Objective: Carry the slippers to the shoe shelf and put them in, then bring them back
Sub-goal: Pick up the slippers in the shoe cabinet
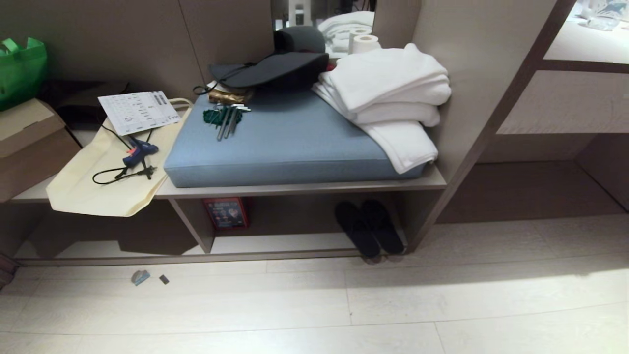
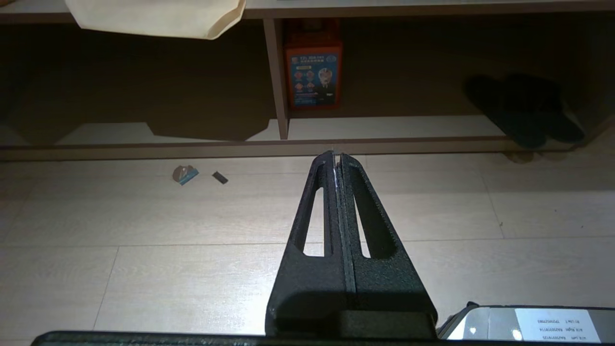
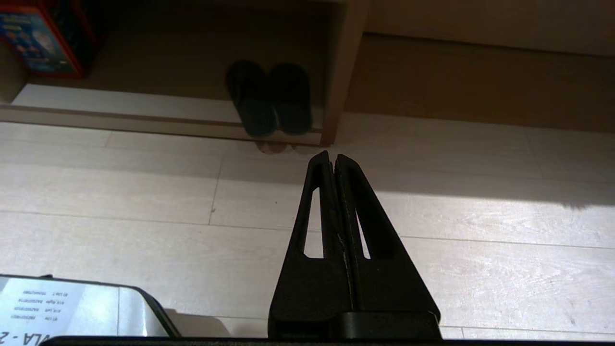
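Observation:
The pair of dark slippers (image 1: pixel 369 227) lies side by side inside the shoe shelf (image 1: pixel 295 188), in its right-hand compartment, heels at the front lip. The left wrist view shows the slippers (image 2: pixel 523 113) far off to one side, and the right wrist view has the slippers (image 3: pixel 269 98) nearly straight ahead. My left gripper (image 2: pixel 336 156) is shut and empty above the pale floor, short of the shelf. My right gripper (image 3: pixel 332 156) is likewise shut and empty, a stretch of floor away from the slippers. Neither arm appears in the head view.
On the shelf top lie a blue cushion (image 1: pixel 290 142), white towels (image 1: pixel 393 93), a dark hat (image 1: pixel 275 66), a cream bag (image 1: pixel 108 167) with a glue gun (image 1: pixel 140 150). A red box (image 1: pixel 226 212) stands beside the divider. Small scraps (image 1: pixel 141 277) lie on the floor.

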Robot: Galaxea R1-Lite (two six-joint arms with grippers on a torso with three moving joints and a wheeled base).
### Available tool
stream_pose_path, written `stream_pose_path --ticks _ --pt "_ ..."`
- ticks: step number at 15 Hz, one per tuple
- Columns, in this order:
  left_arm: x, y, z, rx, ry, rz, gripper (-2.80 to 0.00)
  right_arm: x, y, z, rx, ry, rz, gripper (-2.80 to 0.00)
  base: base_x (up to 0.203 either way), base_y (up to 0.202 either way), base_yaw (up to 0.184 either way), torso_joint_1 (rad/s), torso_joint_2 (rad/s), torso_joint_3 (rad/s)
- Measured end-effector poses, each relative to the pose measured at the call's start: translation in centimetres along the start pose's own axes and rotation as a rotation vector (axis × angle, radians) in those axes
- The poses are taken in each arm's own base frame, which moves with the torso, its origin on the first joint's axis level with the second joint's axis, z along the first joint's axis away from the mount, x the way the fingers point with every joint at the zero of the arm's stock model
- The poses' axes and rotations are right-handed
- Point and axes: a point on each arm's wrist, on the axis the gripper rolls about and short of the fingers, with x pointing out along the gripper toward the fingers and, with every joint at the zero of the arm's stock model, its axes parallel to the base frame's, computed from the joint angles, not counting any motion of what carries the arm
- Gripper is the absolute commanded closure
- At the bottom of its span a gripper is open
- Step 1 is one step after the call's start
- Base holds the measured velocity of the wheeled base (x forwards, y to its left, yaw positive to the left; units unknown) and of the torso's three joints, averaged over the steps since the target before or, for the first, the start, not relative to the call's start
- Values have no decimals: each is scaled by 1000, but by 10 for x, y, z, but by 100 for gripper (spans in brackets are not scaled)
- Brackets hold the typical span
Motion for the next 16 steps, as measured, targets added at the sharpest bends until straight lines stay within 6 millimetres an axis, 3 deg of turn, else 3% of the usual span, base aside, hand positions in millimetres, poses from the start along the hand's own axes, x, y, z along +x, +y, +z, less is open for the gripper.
stream_pose_path --ticks 16 --pt "0 0 0 -1 -1 1 0 0 0 0 2 0 -2 0 0 0 0 3 4 202"
